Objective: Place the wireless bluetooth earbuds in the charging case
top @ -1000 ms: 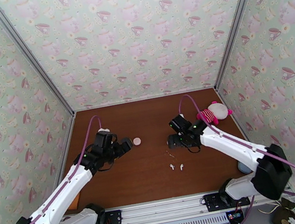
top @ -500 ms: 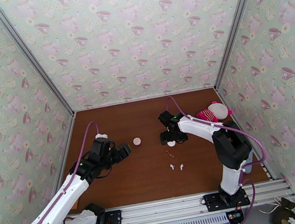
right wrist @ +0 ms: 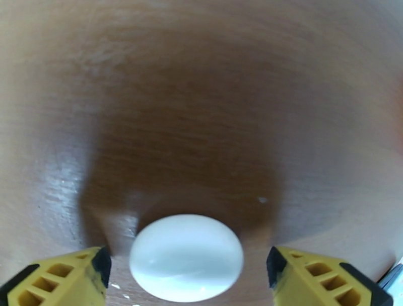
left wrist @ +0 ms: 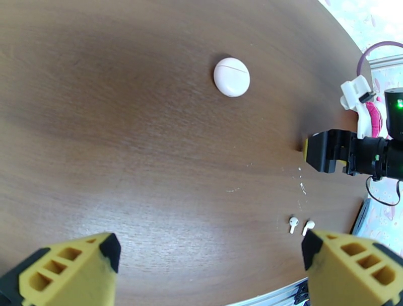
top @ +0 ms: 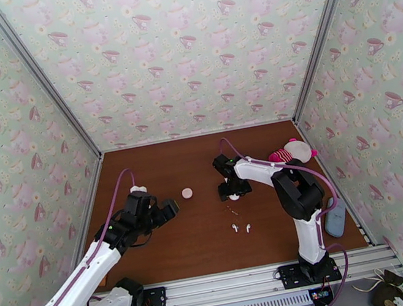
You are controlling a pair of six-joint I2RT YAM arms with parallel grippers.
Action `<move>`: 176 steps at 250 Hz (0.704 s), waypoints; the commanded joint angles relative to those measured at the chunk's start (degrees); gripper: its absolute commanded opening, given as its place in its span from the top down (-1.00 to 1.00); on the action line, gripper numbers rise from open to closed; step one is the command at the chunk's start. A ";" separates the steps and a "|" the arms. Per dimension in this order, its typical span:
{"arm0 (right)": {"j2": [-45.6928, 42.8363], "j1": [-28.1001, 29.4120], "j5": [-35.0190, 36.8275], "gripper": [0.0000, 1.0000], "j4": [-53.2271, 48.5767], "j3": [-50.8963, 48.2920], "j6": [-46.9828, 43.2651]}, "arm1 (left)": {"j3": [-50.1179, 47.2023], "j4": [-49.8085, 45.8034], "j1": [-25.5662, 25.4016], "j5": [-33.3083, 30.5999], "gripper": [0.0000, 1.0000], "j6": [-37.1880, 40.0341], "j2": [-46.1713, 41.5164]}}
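Charging case (right wrist: 186, 257) sits inside the open right gripper (right wrist: 187, 261), touching neither jaw

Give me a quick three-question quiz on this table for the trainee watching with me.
1. True or false: the right hand has a finger on each side of a round white case.
2. How many earbuds can be seen lying loose on the table? A one, B two, C five.
3. Is the left hand open or shut?
Key: 1 true; 2 B; 3 open.
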 commanded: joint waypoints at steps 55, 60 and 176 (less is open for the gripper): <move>-0.09 2.81 -1.48 -0.50 -1.82 1.74 2.45 | -0.26 0.14 -0.31 0.13 -1.00 -0.04 0.39; -0.15 3.21 -1.10 -0.50 -1.95 1.78 2.82 | -0.26 0.12 -0.30 0.13 -1.00 -0.06 0.40; 1.67 3.30 0.98 -0.40 -4.30 4.37 7.07 | 0.81 0.95 -0.38 1.41 -1.00 0.23 2.64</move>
